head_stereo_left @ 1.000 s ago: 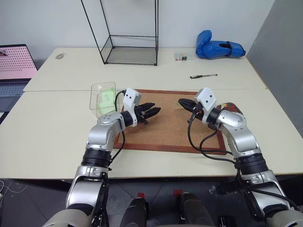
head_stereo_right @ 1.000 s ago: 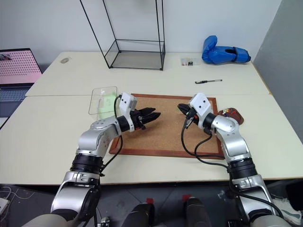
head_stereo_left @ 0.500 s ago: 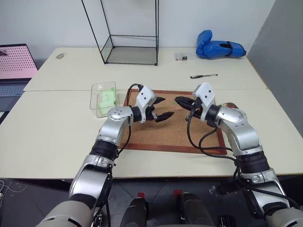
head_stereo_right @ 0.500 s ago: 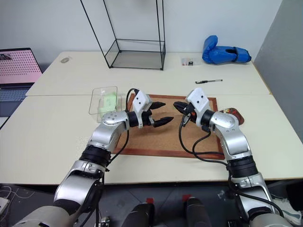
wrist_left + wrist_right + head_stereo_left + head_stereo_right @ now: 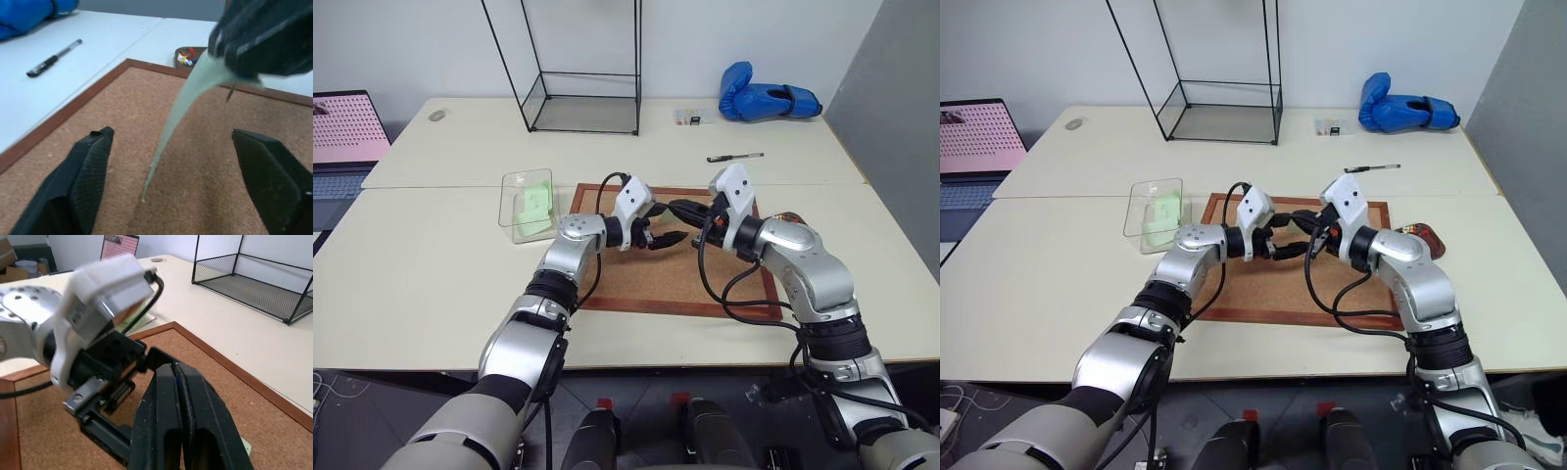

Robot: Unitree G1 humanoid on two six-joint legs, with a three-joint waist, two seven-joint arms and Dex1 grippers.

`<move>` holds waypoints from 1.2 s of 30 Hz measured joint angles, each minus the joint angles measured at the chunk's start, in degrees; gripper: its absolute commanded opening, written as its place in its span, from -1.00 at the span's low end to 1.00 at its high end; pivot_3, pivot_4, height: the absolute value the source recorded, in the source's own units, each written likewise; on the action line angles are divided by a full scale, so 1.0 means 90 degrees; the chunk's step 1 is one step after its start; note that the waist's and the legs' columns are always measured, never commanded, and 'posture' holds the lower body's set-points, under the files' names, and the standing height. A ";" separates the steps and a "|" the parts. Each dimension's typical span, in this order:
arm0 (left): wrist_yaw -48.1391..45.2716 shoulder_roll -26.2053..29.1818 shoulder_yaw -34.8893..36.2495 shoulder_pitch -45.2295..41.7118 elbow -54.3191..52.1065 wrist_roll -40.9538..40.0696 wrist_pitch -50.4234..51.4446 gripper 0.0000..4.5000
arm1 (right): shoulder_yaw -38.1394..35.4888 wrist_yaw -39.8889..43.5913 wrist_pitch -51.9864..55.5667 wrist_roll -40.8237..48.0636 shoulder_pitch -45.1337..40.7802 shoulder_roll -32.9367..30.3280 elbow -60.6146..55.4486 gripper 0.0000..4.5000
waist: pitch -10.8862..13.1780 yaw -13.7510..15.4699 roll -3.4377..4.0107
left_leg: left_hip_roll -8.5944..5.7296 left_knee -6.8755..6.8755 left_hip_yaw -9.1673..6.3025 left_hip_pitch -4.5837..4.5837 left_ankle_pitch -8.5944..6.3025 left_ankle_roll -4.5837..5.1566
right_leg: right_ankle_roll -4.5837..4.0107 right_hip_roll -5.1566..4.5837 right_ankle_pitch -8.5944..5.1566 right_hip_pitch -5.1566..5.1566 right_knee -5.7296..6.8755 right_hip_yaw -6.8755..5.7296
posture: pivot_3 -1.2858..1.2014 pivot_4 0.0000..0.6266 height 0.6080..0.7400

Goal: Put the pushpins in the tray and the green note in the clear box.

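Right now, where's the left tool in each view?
Left eye: left tool at centre, over the corkboard.
Right eye: centre, over the corkboard.
Left wrist: its own fingers in the foreground, either side of the green note.
Right wrist: white-and-black, behind the right tool.
Shared landmark: corkboard.

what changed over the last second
The left claw swung across the corkboard toward the right claw and opened; its fingers now flank the pale green note hanging from the shut right claw. The right claw drifted slightly toward the left one. The clear box, with a green slip in it, the tray, pen and wire case stayed put.
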 measured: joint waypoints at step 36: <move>-0.0480 -0.0225 0.0546 -0.0024 0.0071 -0.0249 0.0257 -1.00 | -0.0578 -0.0677 0.0948 0.0849 -0.0094 0.0230 -0.0432 -1.00 | 0.0000 -0.0002 0.0000 | 0.0001 0.0000 -0.0001 -0.0002 0.0000 0.0000 | 0.0000 0.0001 0.0000 -0.0002 0.0002 0.0000 | 0.03 -0.52 1.00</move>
